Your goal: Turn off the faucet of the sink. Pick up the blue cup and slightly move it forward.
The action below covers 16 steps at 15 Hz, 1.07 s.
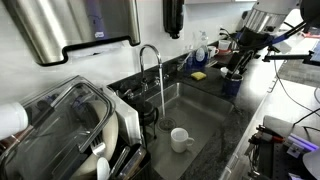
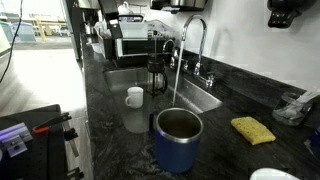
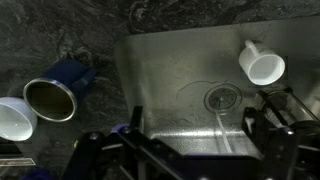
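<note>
The curved chrome faucet (image 1: pixel 150 58) (image 2: pixel 195 38) stands behind the steel sink (image 1: pixel 200 112) (image 2: pixel 125 78), and a thin stream of water (image 2: pixel 176 75) runs from it. The blue cup (image 2: pixel 177 140) (image 3: pixel 52 95), with a metal inside, stands upright on the dark counter beside the sink; it also shows in an exterior view (image 1: pixel 232 86). My gripper (image 3: pixel 195 135) is open and empty. It hovers above the sink, with the drain (image 3: pixel 222 97) between its fingers. In an exterior view the gripper (image 1: pixel 240 62) is above the blue cup.
A white mug (image 1: pixel 180 139) (image 2: pixel 135 96) (image 3: pixel 262 65) stands in the sink. A French press (image 2: pixel 157 72) is at the sink's back. A yellow sponge (image 1: pixel 199 75) (image 2: pixel 252 130) lies on the counter. A dish rack (image 1: pixel 70 125) is beside the sink. A white bowl (image 3: pixel 12 118) sits by the cup.
</note>
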Available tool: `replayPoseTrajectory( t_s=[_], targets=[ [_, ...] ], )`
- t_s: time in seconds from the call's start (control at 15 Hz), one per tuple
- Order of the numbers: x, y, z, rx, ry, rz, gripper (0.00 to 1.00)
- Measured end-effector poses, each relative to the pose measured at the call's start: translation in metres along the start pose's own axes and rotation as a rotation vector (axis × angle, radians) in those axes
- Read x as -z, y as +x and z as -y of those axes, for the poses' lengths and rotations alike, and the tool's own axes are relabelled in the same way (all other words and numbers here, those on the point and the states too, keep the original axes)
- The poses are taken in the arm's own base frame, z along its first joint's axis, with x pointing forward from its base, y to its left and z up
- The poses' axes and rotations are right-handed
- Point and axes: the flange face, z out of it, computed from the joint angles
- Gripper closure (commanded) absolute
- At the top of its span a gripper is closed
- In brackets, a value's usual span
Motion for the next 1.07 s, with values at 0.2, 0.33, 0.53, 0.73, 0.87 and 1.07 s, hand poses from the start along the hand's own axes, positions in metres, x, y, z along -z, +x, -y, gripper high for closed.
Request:
replayPoseTrajectory(
  t_s=[0.2, 0.33, 0.53, 0.73, 0.87, 1.07],
  targets=[
    [0.000, 0.001, -0.005, 0.004, -0.012, -0.005, 0.00],
    [-0.001, 0.004, -0.012, 0.002, -0.009, -0.011, 0.00],
    [-0.003, 0.013, -0.028, 0.001, 0.015, -0.044, 0.00],
    [-0.015, 0.035, -0.044, 0.003, 0.044, -0.105, 0.00],
    [-0.032, 0.058, -0.049, 0.016, 0.052, -0.140, 0.00],
    [-0.060, 0.096, -0.049, 0.062, 0.051, -0.165, 0.00]
  ],
)
